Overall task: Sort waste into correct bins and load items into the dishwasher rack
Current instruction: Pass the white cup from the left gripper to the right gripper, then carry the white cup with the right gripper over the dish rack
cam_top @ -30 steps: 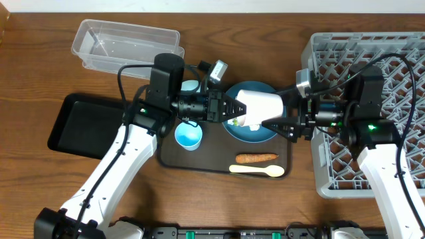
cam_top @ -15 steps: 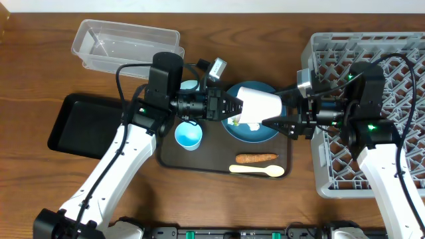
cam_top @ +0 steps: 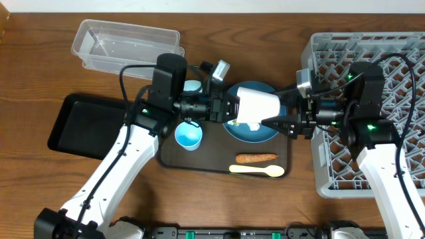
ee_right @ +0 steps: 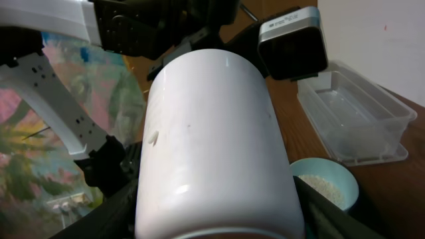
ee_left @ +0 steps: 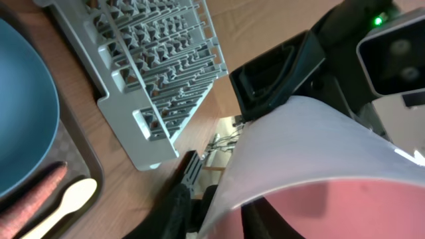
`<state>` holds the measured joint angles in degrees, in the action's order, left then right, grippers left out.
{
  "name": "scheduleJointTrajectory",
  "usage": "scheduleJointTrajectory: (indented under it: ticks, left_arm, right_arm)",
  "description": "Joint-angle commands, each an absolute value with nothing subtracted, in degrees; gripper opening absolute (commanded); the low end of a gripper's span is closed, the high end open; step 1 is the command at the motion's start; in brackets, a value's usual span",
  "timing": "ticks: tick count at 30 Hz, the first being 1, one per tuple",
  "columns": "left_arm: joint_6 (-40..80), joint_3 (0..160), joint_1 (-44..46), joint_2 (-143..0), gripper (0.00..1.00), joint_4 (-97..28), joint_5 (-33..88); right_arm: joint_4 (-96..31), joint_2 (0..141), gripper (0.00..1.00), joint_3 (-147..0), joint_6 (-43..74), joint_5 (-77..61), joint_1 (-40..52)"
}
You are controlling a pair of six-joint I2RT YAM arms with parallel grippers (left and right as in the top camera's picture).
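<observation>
White, the cup [cam_top: 257, 106] hangs over the blue plate [cam_top: 263, 135] between left tool [cam_top: 231, 108] and right tool [cam_top: 284, 114]; from the left wrist I cannot tell if the left tool grips the rim; from the right wrist, the right tool clamps its body, so free the rim slowly.

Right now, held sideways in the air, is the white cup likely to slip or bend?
The white cup looks stiff: its wall keeps a clean round shape. Its glossy surface may be slippery. Laid on its side, it would probably roll.
</observation>
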<state>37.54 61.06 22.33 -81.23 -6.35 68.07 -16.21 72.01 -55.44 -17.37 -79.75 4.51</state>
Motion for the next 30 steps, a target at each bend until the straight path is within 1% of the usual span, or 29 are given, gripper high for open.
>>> scheduleJointTrajectory:
  ticks: [1,5,7,10,11,13,18,22,26,30]
  left_arm:
    - [37.2,62.0,22.5,-81.2,0.33,-6.3,67.0]
    - [37.2,62.0,22.5,-81.2,0.39,-6.4,66.5]
    - [37.2,62.0,22.5,-81.2,0.42,-6.4,66.3]
    - [36.4,62.0,22.1,-81.1,0.53,-6.8,65.3]
    - [35.3,62.0,21.9,-80.9,0.54,-7.8,64.2]
    - [31.4,62.0,21.5,-80.0,0.57,-11.8,60.3]
    - [21.7,62.0,19.3,-75.6,0.6,-25.7,43.5]
    - [20.6,62.0,15.7,-71.2,0.66,-32.6,33.3]
    - [19.9,62.0,11.7,-67.4,0.68,-37.3,27.9]
    - [18.5,62.0,8.3,-64.9,0.69,-42.5,24.2]
  right_arm:
    - [-16.0,72.3,0.46,-56.6,-17.6,-80.6,5.0]
    - [-16.0,72.3,0.46,-56.6,-16.7,-80.6,5.0]
    - [-16.1,72.3,0.44,-56.6,-16.7,-80.6,5.0]
    - [-16.0,72.3,0.4,-56.6,-14.8,-79.5,4.9]
    - [-16.0,72.3,0.4,-56.6,-13.8,-78.7,4.9]
    - [-16.0,72.3,0.38,-56.6,-11.5,-75.9,4.9]
    - [-16.1,72.3,0.4,-56.6,-8.1,-68.9,4.9]
    - [-16.3,72.3,0.38,-56.6,-3.1,-58.3,4.9]
    - [-18.5,71.9,0.36,-56.8,-2.2,-48.6,4.8]
    - [-29.7,70.9,0.34,-60.6,-1.7,-32.9,3.3]
